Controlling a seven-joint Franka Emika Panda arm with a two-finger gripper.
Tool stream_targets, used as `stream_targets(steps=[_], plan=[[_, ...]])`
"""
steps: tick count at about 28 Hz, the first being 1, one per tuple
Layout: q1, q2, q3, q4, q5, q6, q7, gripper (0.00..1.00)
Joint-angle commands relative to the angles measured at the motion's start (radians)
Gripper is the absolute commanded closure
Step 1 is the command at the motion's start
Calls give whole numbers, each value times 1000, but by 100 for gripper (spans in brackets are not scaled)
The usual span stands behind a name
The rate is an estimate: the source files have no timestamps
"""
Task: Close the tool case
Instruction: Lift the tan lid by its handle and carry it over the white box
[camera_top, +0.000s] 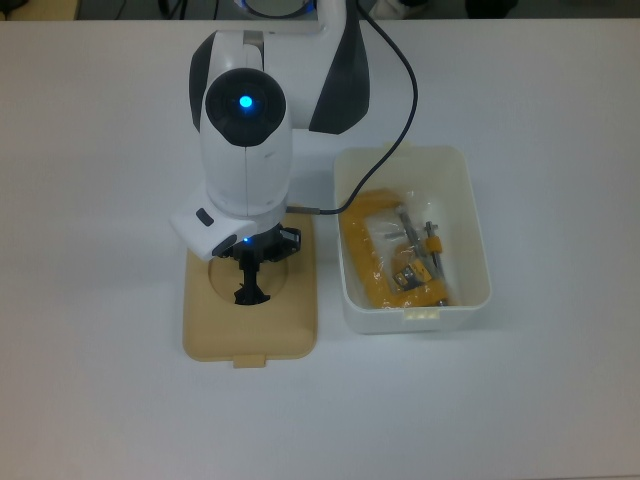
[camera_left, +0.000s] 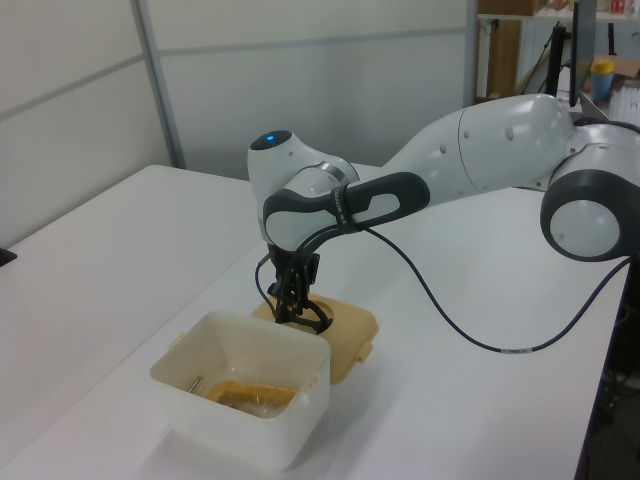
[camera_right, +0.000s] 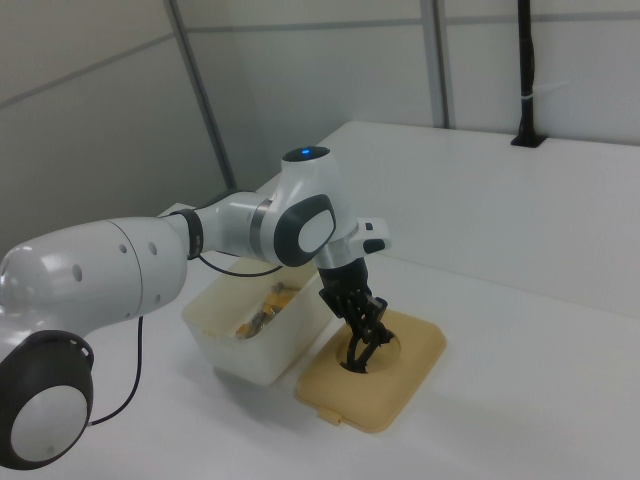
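The tan lid (camera_top: 250, 315) lies flat on the white counter (camera_top: 100, 380), just beside the white tub (camera_top: 415, 240) on the top view's left. The two do not overlap; a narrow strip of counter shows between them. The tub stands open, and in it lies a yellow clamp (camera_top: 385, 255) wrapped in clear plastic. In the left view the tub (camera_left: 240, 400) is nearest the camera and the lid (camera_left: 345, 335) sits just beyond it, partly hidden by the tub's far wall.

The arm (camera_left: 470, 160) reaches over the counter and points its hand (camera_top: 250, 270) straight down into the round recess in the lid. The black handle (camera_top: 248, 290) stands up out of that recess, and the hand's dark fingers (camera_right: 362, 318) come down around its upper part. In the right view the handle (camera_right: 358, 352) shows as a thin black loop under the fingers, which sit close together on it; the hand appears closed on the handle. The lid rests flat on the counter in all three views.

A black cable (camera_top: 395, 120) runs from the arm across the counter, past the tub's far left corner in the top view.
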Motion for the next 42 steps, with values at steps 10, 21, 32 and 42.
stream_targets(steps=[10,21,32,42], plan=[[-2,-70,-13,20,1,-62,-6,100],[-45,-186,-23,31,82,-190,-78,100],[-38,-205,-15,86,111,-244,-55,100],[17,-205,-4,87,113,-244,17,100]])
